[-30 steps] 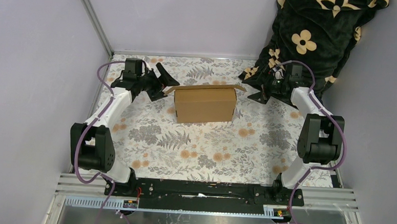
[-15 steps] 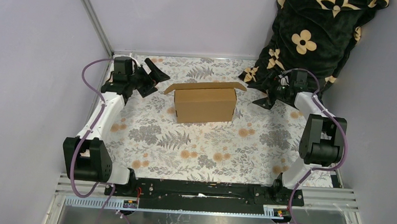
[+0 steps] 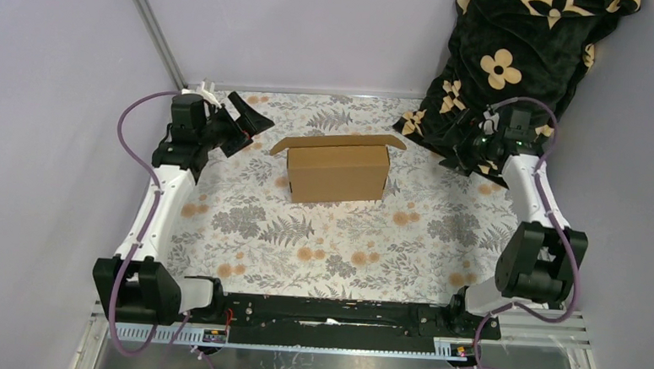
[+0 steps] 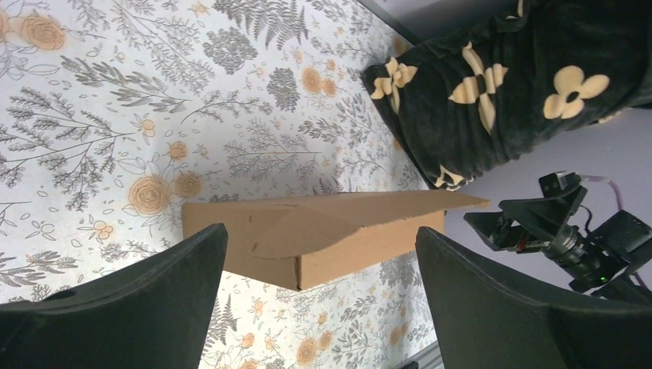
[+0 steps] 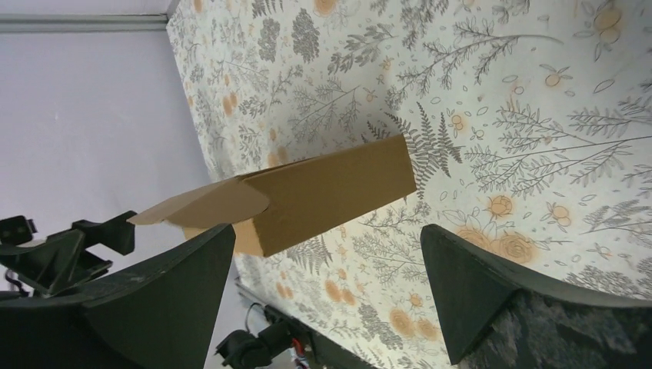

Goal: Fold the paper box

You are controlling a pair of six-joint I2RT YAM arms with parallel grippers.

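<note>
The paper box [image 3: 339, 172] is plain brown cardboard, standing formed in the middle of the floral table, its top flap sticking out at both ends. It also shows in the left wrist view [image 4: 323, 234] and the right wrist view [image 5: 307, 196]. My left gripper [image 3: 244, 123] is open and empty, to the left of the box and apart from it. My right gripper [image 3: 458, 151] is open and empty, to the right of the box, over the edge of the black blanket.
A black blanket with tan flowers [image 3: 516, 59] is piled in the back right corner. Lilac walls close in the left, back and right sides. The floral cloth [image 3: 329, 244] covers the table in front of the box.
Both arms have drawn back from the box, the left toward the left wall, the right toward the right wall and blanket. The box has not moved.
</note>
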